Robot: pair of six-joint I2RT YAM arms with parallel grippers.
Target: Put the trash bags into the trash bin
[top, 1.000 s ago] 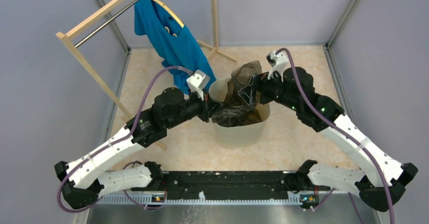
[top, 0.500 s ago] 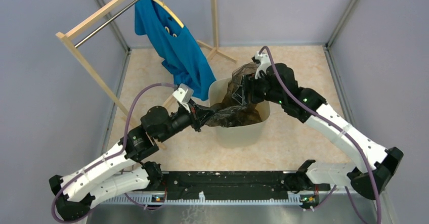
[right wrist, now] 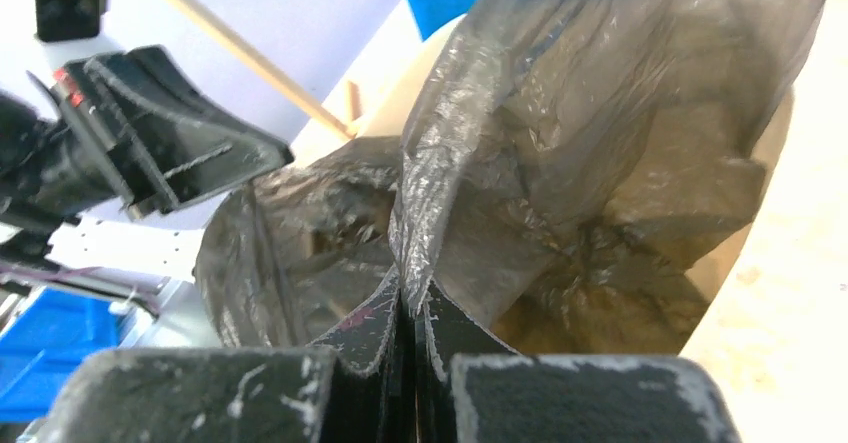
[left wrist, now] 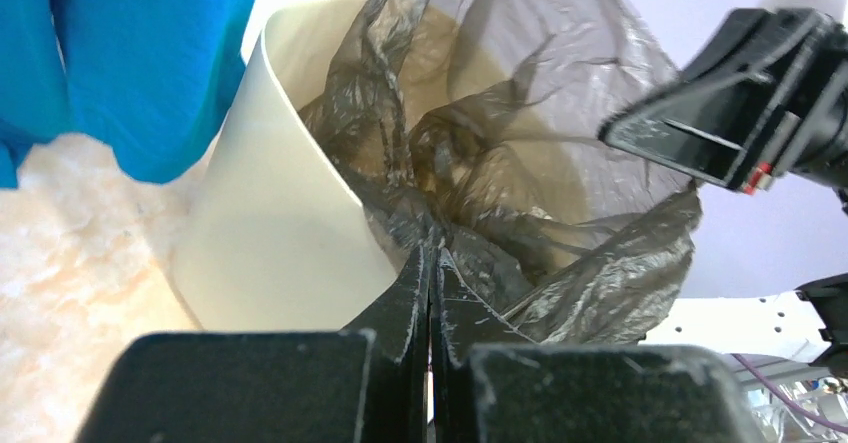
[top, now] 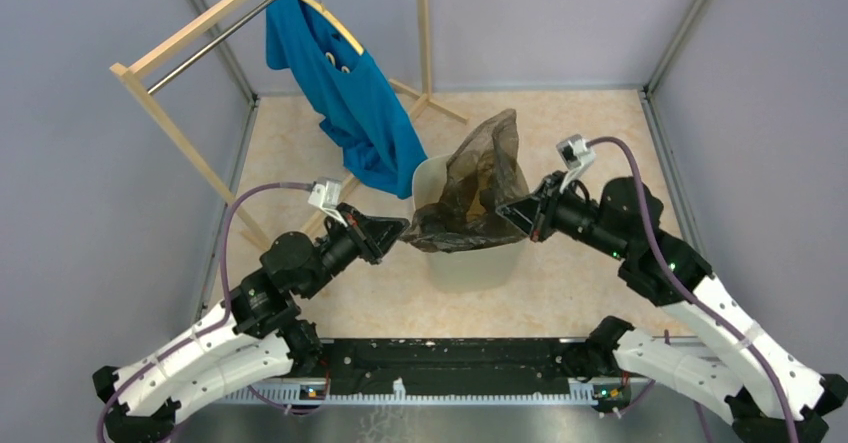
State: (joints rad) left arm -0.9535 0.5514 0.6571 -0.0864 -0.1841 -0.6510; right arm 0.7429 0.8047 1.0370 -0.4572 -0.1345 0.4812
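A glossy dark brown see-through trash bag (top: 475,188) sits in the mouth of the cream trash bin (top: 470,263), with a flap standing up above the far rim. My left gripper (top: 402,229) is shut on the bag's left edge, just outside the bin's left rim. My right gripper (top: 505,209) is shut on the bag's right edge, over the right rim. In the left wrist view the bag (left wrist: 500,163) bunches into the tips of my left gripper (left wrist: 431,253) beside the bin wall (left wrist: 270,223). In the right wrist view a fold of bag (right wrist: 560,113) runs into my right gripper (right wrist: 410,298).
A wooden clothes rack (top: 180,48) stands at the back left with a blue shirt (top: 345,88) hanging just behind the bin's left side. Grey walls enclose the beige floor (top: 590,123) on three sides.
Both arms have drawn back from over the bin toward its sides, the left one pulling the bag's edge leftward. The right gripper closed on the bag's right edge. The bag now spreads wider across the bin's mouth.
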